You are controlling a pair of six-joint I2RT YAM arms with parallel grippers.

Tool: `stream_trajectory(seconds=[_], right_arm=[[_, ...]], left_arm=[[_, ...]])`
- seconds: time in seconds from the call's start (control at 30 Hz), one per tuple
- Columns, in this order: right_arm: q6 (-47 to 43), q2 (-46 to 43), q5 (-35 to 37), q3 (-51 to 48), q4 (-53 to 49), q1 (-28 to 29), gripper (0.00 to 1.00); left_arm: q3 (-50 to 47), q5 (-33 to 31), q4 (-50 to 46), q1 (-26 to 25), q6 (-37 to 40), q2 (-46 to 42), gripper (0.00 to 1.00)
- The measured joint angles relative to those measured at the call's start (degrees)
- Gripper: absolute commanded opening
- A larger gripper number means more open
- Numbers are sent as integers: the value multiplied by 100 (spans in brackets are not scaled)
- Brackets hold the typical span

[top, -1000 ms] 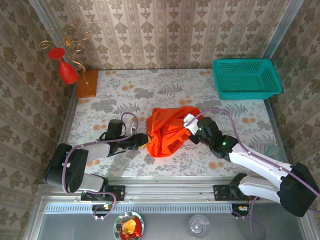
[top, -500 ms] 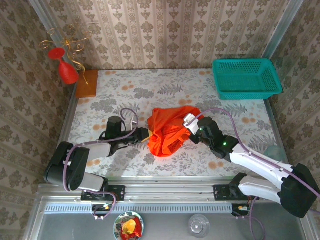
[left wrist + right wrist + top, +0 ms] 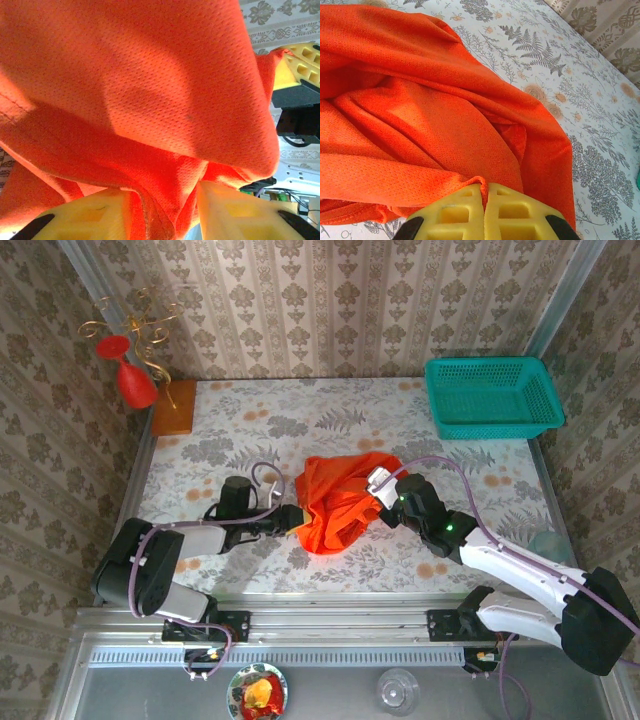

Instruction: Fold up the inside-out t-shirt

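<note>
In the top view, my left gripper (image 3: 290, 518) sits left of centre, pressed against the left edge of the inside-out t-shirt (image 3: 340, 500). In the left wrist view its fingers (image 3: 85, 217) stand apart with a fold of orange cloth hanging between them. I cannot tell whether they pinch it or merely straddle it.

The shirt lies in the middle of the frame as a bunched, rumpled heap on the table (image 3: 250, 430), with no sleeve, hem or collar laid out and no clean crease anywhere.

At the heap's right edge, my right gripper (image 3: 378, 490) is closed tight on a thin hem.

I judge the folding proper not yet begun. The shirt must first be pulled flat, and then every fold is left to make.
</note>
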Motion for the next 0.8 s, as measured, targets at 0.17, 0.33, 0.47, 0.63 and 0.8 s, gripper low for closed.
stream_trajectory(seconds=[0.17, 0.33, 0.47, 0.63, 0.8], right_arm=[[0, 0, -2, 2, -79, -2, 0], [0, 0, -2, 11, -142, -4, 0], [0, 0, -2, 57, -166, -4, 0], [-2, 0, 0, 162, -232, -9, 0], [-9, -11, 0, 389, -415, -127, 0]], left_arm=[[0, 114, -68, 0, 107, -4, 24], [-2, 199, -81, 0, 120, -96, 24], [-2, 295, 4, 0, 76, -264, 13], [17, 378, -61, 0, 35, -518, 0], [446, 321, -960, 166, 343, -1097, 0]])
